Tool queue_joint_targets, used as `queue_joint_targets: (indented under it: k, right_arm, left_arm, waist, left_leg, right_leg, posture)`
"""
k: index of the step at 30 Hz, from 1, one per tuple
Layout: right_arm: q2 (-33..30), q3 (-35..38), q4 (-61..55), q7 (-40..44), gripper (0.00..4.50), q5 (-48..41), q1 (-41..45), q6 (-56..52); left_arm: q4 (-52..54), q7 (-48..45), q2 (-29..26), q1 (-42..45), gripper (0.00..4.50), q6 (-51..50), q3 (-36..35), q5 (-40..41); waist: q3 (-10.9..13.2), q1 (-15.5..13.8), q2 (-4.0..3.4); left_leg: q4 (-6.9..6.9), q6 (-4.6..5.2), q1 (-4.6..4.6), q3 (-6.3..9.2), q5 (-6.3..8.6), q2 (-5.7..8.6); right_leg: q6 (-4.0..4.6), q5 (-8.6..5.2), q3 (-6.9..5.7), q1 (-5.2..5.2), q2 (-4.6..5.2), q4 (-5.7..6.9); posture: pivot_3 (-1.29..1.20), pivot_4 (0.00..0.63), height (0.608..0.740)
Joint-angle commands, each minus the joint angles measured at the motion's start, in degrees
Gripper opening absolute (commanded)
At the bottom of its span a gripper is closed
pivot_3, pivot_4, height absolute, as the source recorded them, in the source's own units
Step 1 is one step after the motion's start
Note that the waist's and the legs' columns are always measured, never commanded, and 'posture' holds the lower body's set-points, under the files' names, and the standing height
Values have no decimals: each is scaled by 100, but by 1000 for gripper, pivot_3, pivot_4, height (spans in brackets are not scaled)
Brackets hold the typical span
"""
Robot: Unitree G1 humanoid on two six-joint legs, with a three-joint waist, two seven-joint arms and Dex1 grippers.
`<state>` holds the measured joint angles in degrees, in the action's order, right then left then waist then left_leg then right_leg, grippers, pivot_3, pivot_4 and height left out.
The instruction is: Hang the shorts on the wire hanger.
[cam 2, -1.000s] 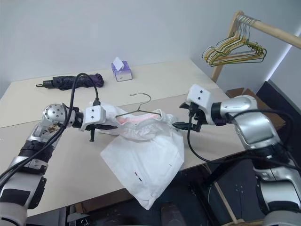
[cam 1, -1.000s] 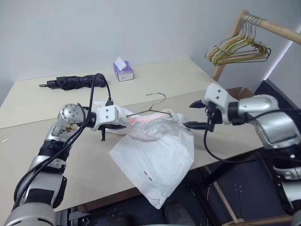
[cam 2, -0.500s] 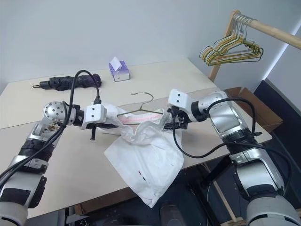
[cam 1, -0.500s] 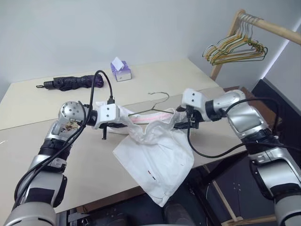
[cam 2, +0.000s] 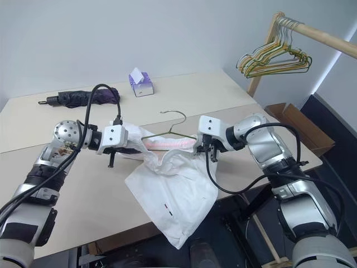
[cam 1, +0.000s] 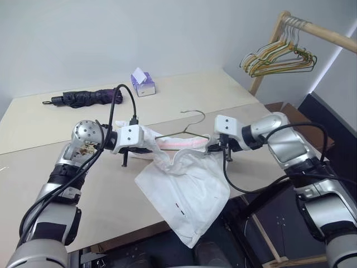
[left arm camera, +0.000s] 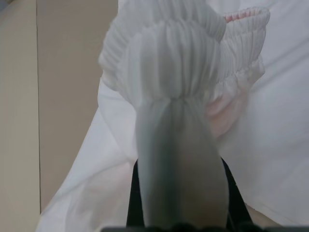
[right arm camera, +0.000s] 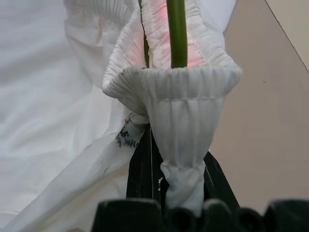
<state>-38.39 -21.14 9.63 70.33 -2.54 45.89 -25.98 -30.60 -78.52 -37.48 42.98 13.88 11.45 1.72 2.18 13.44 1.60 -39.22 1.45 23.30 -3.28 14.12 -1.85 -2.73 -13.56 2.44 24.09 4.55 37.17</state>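
The white shorts [cam 1: 187, 190] hang over the table's front edge, their waistband [cam 1: 178, 143] stretched between my two grippers with the pink lining showing. The wire hanger [cam 1: 192, 120] sits inside the waistband, its hook rising above the cloth. My left gripper [cam 1: 146, 146] is shut on the waistband's left end, and the bunched cloth [left arm camera: 174, 96] fills the gap between its fingers [left arm camera: 133, 203]. My right gripper [cam 1: 215, 148] is shut on the right end, where the gathered hem [right arm camera: 178, 92] is pinched and the hanger wire [right arm camera: 176, 34] runs just behind it.
A purple tissue box [cam 1: 144, 82] and a folded dark umbrella [cam 1: 83, 97] lie at the back of the beige table [cam 1: 83, 190]. A wooden rack with several wire hangers [cam 1: 281, 58] stands at the far right, with a cardboard box [cam 2: 295, 120] below it.
My right gripper was open off to the right; it has moved left to the waistband's right end and shut on it. The left gripper has kept its grip in place.
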Motion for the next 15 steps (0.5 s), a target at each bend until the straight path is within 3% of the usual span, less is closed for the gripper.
queue_joint_targets:
  k: [1,12,15]
  right_arm:
    - [-106,563,-713,-177,0,-362,-213,-570]
    - [-345,1972,-2987,-1169,0,-1462,-2252,-2767]
    - [-252,2434,-3524,-1540,0,-1852,-2716,-3461]
  left_arm:
    - [-16,-28,225,222,1131,-393,-585,842]
    - [12,1086,383,132,4478,-238,-1511,1191]
    - [-61,1703,518,322,4478,-223,-1720,1169]
  waist:
    - [0,-4,0]
    - [-1,-8,1]
    - [-1,-14,2]
  left_leg:
    - [0,0,1,1,0,-1]
    - [-1,0,-2,9,0,0]
    - [-2,0,-3,8,0,3]
  right_leg:
    - [0,0,-2,0,3,-1]
    - [-1,0,-5,-6,10,1]
    - [-4,1,-4,-8,14,1]
  posture:
    - [-244,0,740]
    - [-254,0,740]
    - [-265,0,740]
